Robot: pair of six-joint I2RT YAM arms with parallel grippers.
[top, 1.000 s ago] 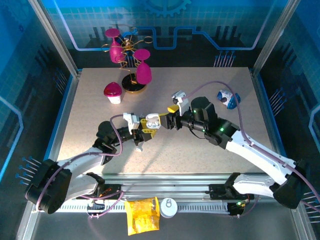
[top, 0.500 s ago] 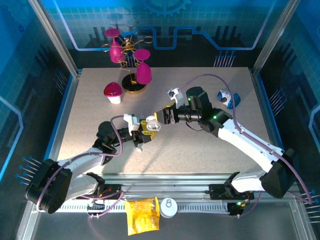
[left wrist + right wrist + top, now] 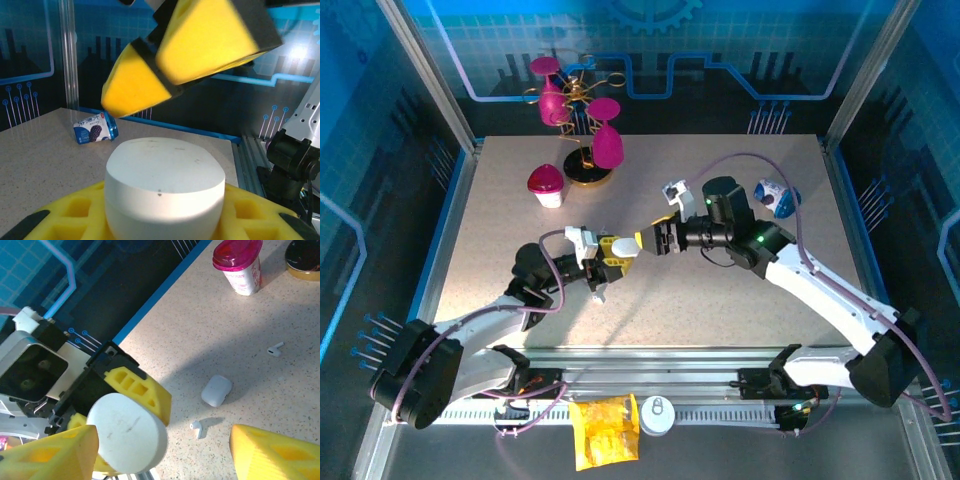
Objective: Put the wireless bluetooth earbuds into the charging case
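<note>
While the left gripper (image 3: 612, 256) is clamped on a white case (image 3: 165, 185), lid looking shut, the right gripper (image 3: 650, 240) hangs just beside it, jaws apart — one earbud (image 3: 196, 428) and a second earbud (image 3: 275, 348) lie loose on the table (image 3: 240, 305) near a spare case (image 3: 216, 390), so we judge insertion unfinished

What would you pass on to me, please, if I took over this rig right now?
Left pincer: shut on a white case, lid closed, held off the table.
Right pincer: open, empty, close to that case.
One earbud lies loose near a second closed case; another earbud lies farther along the table.
Done: no telling whether either case holds earbuds.
Left: open a case and seat the loose earbuds.
</note>
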